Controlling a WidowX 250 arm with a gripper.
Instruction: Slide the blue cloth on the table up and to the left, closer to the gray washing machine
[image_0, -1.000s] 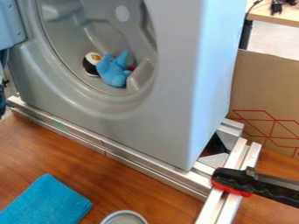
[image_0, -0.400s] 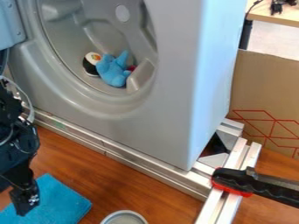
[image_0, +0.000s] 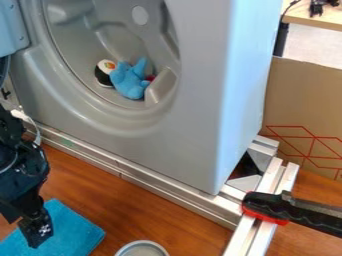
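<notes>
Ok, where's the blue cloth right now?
In the camera view, the blue cloth lies at the lower left on the wooden surface, beside and partly behind the black gripper, left of the round grey container.

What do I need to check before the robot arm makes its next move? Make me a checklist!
1. Gripper over the blue cloth: ok.
2. Gripper touching the cloth: cannot tell.
3. Cloth spread flat on the table: ok.
4. Blue toy and black-and-white toy inside the grey machine's round opening: ok.
5. Black-and-red clamp on the metal rails: ok, but its grip looks hard to judge.
</notes>
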